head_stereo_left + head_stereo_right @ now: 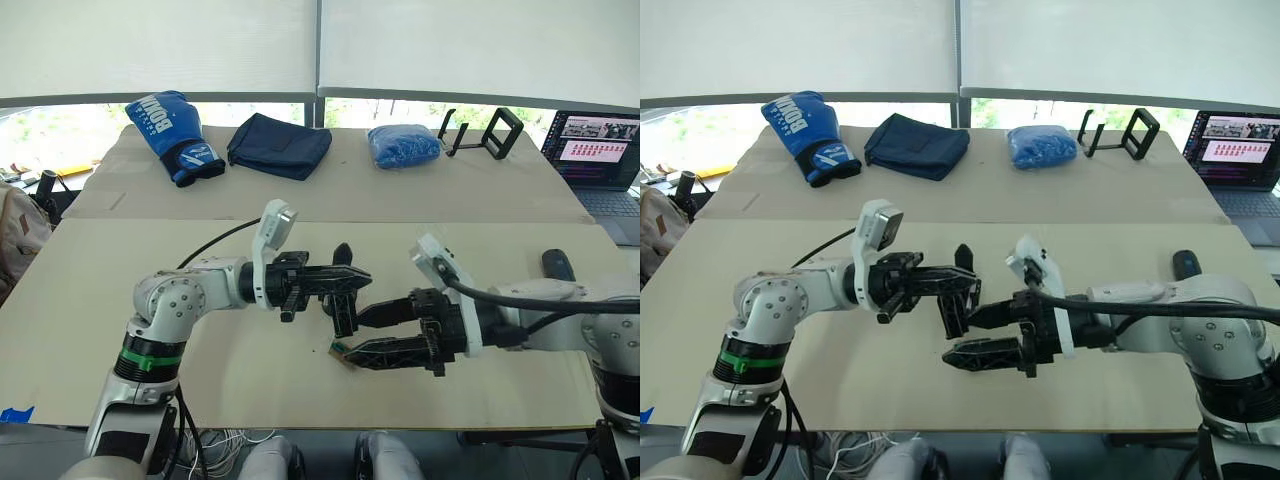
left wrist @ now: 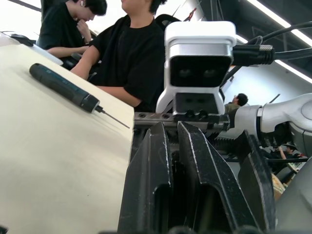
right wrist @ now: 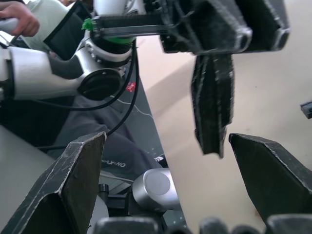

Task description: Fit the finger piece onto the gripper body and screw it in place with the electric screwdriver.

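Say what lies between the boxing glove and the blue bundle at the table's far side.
A folded navy cloth lies between the glove and the bundle; both eye views show it.

Boxing glove (image 1: 170, 135), folded cloth (image 1: 278, 145), laptop (image 1: 600, 150)

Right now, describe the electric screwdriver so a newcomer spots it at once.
Start at the near beige table, on the robot's right side. The electric screwdriver lies flat there, just beyond the right arm. It is the one dark cylinder with a thin metal bit.
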Controlling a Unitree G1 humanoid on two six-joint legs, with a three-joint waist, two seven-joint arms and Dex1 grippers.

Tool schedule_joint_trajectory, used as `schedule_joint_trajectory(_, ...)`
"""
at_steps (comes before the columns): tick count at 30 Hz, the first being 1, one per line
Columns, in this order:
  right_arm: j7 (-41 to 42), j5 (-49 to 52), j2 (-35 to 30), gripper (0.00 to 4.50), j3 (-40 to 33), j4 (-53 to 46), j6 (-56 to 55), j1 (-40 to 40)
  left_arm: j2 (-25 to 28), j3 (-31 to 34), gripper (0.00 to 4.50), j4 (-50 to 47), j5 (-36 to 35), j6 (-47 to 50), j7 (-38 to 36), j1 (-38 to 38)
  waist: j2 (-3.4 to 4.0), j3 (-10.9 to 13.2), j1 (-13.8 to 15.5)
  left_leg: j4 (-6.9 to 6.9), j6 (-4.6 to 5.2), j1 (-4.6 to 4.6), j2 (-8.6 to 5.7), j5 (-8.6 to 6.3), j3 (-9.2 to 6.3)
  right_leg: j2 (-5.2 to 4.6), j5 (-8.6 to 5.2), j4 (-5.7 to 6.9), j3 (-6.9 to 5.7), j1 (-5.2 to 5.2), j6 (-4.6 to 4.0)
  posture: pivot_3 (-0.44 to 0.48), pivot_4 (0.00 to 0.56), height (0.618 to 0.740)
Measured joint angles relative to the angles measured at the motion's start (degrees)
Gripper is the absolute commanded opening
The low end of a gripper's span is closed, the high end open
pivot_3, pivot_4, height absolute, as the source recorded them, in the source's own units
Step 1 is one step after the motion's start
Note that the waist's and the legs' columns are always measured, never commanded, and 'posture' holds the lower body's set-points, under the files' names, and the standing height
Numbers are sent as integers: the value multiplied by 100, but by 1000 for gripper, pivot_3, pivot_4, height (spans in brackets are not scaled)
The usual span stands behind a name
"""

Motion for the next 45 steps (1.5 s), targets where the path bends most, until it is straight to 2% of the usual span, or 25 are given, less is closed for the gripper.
schedule_joint_trajectory(15, -624, 440, 144, 4468, 320, 89, -378, -19, -79, 16, 0, -131, -123, 355, 251, 30, 0, 0, -4, -1, 0, 1, 1, 0, 0, 2, -1, 1, 0, 0, 2, 0, 150, 740)
schedule_joint_trajectory(18, -669, 471, 144, 3691, 368, 116, -381, -110, -78, 21, 0, -131, -124, 369, 258, 30, 0, 0, -4, -1, 0, 1, 1, 0, 0, 2, -1, 1, 0, 0, 2, 0, 150, 740)
schedule_joint_trajectory(24, -895, 566, 174, 1506, 415, 224, -483, -158, -76, 33, 0, -143, -144, 384, 250, 30, 0, 0, -2, -1, 0, 1, 0, 0, 0, 1, -1, 0, -1, 0, 2, 0, 150, 740)
schedule_joint_trajectory(27, -944, 595, 173, 584, 424, 249, -502, -163, -78, 60, 0, -177, -179, 388, 222, 31, 0, 0, -4, -1, 0, 1, 0, 0, 1, 1, -1, 0, 0, 0, 2, 0, 150, 740)
schedule_joint_trajectory(28, -925, 626, 169, 434, 423, 223, -502, -181, -76, 79, 0, -175, -241, 409, 204, 39, 0, 0, -5, -1, 0, 1, 1, 0, 1, 2, -1, 1, 0, -1, 2, 0, 150, 740)
schedule_joint_trajectory(35, -798, 653, 137, 435, 392, 198, -576, -202, -159, 240, 0, -175, -421, 473, 290, 48, 0, 0, 1, -1, 0, 0, 1, 0, 0, 1, -1, 0, -1, 0, 3, 0, 150, 740)
schedule_joint_trajectory(36, -786, 654, 108, 435, 384, 203, -609, -201, -209, 286, 880, -177, -423, 461, 391, 48, -2, 0, 4, 0, 0, -1, 1, 0, -1, 1, -1, 0, -1, 0, 3, 0, 150, 740)
schedule_joint_trajectory(37, -774, 656, 99, 432, 399, 195, -604, -195, -217, 327, 1108, -179, -412, 393, 459, 41, -5, 0, 2, 0, 0, 1, 1, 0, -1, 1, -1, 0, -1, 1, 3, 0, 150, 740)
schedule_joint_trajectory(43, -496, 661, -52, 432, 399, 161, -600, -138, 238, 609, 3911, -161, -177, 26, 204, 4, -8, 1, -7, -2, 0, 1, 2, 0, 1, 4, -1, 1, -2, -1, 2, 0, 150, 740)
schedule_joint_trajectory(44, -326, 638, -97, 432, 323, 110, -604, -86, 430, 610, 4300, -90, -41, -96, 34, 6, -8, 1, -5, -2, 0, 1, 2, 0, 2, 5, -1, 0, -3, -2, 2, 0, 150, 740)
schedule_joint_trajectory(45, -180, 605, -148, 432, 248, 58, -607, -11, 607, 632, 4500, -4, 112, -226, -116, 6, -7, 1, -3, -3, 0, 0, 2, 0, 2, 8, -1, -2, -4, -2, 3, 0, 150, 740)
